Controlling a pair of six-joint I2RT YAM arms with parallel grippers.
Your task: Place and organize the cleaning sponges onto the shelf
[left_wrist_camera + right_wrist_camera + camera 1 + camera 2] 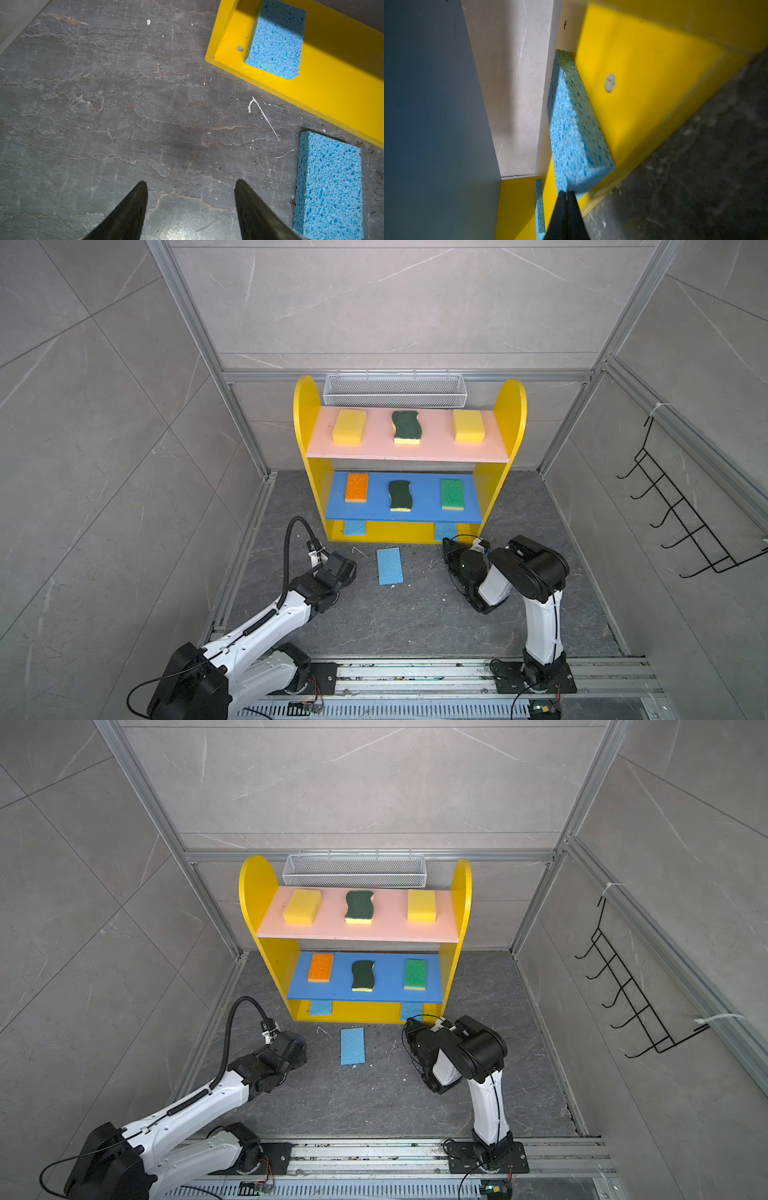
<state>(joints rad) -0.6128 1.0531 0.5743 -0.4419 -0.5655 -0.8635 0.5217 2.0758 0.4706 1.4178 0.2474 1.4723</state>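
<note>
Eight sponges on my shelf [461, 894], one loose blue sponge [352, 1046] flat on the worktop [374, 1102].
On the pink board [386, 931], a dark-green scourer [359, 907] sits between the left yellow block [302, 906] and the right yellow block [421, 905]. On the blue board [386, 988], the orange-topped sponge [320, 967], second scourer [363, 975] and green-topped sponge [415, 974] form a row. Below, the left blue sponge [320, 1007] and right blue sponge [409, 1010] peek out. My left hand [297, 1052] is beside the loose one; my right hand [411, 1026] is at the shelf's foot.

Looking down from high in both top views onto yellow round-sided shelf unit [306, 414] [252, 894]; wrist views close on its yellow bottom board [311, 89] [643, 104].
</note>
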